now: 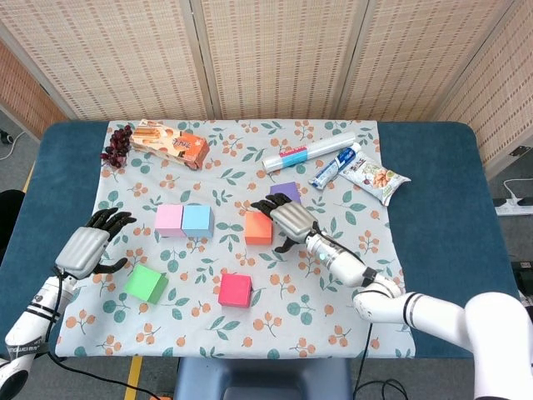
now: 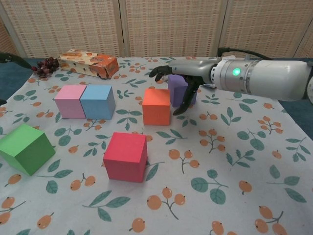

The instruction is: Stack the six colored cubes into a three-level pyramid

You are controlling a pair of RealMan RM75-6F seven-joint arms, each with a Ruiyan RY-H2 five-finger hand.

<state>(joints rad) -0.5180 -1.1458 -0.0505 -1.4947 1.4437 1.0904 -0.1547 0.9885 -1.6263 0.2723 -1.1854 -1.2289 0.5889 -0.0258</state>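
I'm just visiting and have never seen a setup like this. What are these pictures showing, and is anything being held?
It is a two-armed robot with humanlike hands at a table. One camera looks down from its head, the other looks out from its chest. Its right hand reaches over the orange cube, open, holding nothing; the purple cube sits just behind. Its left hand hovers open near the green cube. Pink and blue cubes touch side by side; a red cube sits nearer. Snacks and toothpaste lie at the back.
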